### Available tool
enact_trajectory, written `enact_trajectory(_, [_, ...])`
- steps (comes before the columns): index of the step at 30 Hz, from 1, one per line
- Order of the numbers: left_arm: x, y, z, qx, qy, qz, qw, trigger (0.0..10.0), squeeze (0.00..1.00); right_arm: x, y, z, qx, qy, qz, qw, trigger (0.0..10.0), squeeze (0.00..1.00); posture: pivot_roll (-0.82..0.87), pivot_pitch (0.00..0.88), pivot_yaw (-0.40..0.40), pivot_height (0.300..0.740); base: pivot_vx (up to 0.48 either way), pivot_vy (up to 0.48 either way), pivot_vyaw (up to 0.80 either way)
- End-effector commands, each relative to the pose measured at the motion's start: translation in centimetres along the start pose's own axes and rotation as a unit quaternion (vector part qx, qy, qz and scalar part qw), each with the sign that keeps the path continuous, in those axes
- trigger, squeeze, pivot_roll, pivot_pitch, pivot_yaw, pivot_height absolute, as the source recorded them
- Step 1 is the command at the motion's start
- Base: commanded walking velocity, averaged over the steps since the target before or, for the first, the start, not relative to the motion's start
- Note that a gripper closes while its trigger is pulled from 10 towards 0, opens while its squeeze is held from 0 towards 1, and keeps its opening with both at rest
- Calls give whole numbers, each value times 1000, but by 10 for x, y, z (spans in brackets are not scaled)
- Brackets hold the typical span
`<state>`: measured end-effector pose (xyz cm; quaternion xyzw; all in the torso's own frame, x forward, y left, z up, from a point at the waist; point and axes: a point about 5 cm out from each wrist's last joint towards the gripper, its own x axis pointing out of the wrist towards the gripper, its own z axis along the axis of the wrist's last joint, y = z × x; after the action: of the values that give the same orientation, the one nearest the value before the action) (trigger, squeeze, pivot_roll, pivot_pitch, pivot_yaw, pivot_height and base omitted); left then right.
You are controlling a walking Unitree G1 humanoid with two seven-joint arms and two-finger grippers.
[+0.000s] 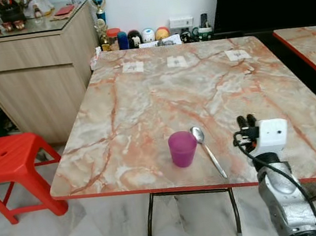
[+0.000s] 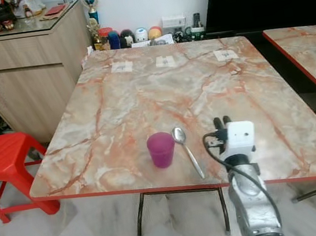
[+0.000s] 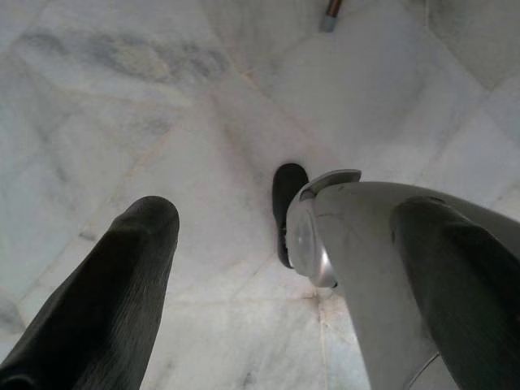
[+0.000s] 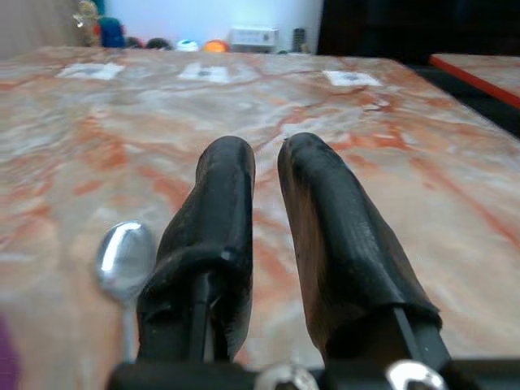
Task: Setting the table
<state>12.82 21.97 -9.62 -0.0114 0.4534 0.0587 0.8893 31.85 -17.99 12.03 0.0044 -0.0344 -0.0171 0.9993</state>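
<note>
A purple cup (image 1: 182, 148) stands upright near the front edge of the marble-patterned table (image 1: 143, 96). Just to its right lies a metal spoon (image 1: 207, 149), bowl pointing away from me, handle toward the front edge. My right gripper (image 1: 246, 121) hovers low over the table to the right of the spoon, its fingers (image 4: 227, 203) close together with nothing between them. In the right wrist view the spoon's bowl (image 4: 124, 258) lies beside the gripper. My left gripper (image 3: 288, 215) hangs open over the tiled floor, beside my own leg.
A red plastic stool (image 1: 9, 158) stands left of the table, with a wooden cabinet (image 1: 33, 58) behind it. Small jars and figurines (image 1: 136, 37) line the wall past the table's far edge. A second table (image 1: 311, 45) stands on the right. Three white labels (image 1: 177, 61) lie on the tabletop.
</note>
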Motion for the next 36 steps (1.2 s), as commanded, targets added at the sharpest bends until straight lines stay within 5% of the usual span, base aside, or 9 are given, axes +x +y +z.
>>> enact_trajectory(1, [-2, 3, -6, 3, 10, 1, 1000, 10000, 0, 1, 1, -8, 4, 31, 13, 999, 10000, 361, 0, 44, -10, 740, 0, 0, 0])
enact_trajectory(2, [-2, 2, -6, 3, 10, 1, 1000, 10000, 0, 0, 3, -15, 4, 55, 24, 998, 10000, 1000, 4, 46, -10, 740, 0, 0, 0])
enact_trajectory(9, [-2, 2, -6, 7, 14, -3, 1000, 10000, 0, -3, 10, -38, -17, 127, 72, 989, 10000, 1000, 5, 44, -7, 740, 0, 0, 0])
enact_trajectory(10, [-2, 2, -6, 7, 14, -3, 1000, 10000, 0, -2, 13, -39, -11, 129, 85, 988, 10000, 718, 8, 44, -7, 740, 0, 0, 0])
enact_trajectory(11, [-2, 2, -6, 7, 14, -3, 1000, 10000, 0, -1, 14, -38, -9, 130, 87, 988, 10000, 718, 8, 44, -7, 740, 0, 0, 0])
enact_trajectory(13, [-2, 2, -6, 7, 14, -3, 1000, 10000, 0, 1, 15, -38, -9, 131, 88, 987, 10000, 0, 8, 44, -7, 740, 0, 0, 0])
enact_trajectory(19, [-2, 2, -7, 7, 16, -5, 1000, 10000, 0, 16, 26, -37, -19, 148, 106, 983, 10000, 0, 13, 47, -4, 740, 0, 0, 0])
enact_trajectory(36, [-2, 1, -6, 13, 17, -10, 1000, 10000, 0, 27, 24, -43, -5, 162, 75, 984, 10000, 0, 21, 51, 0, 740, 0, 0, 0])
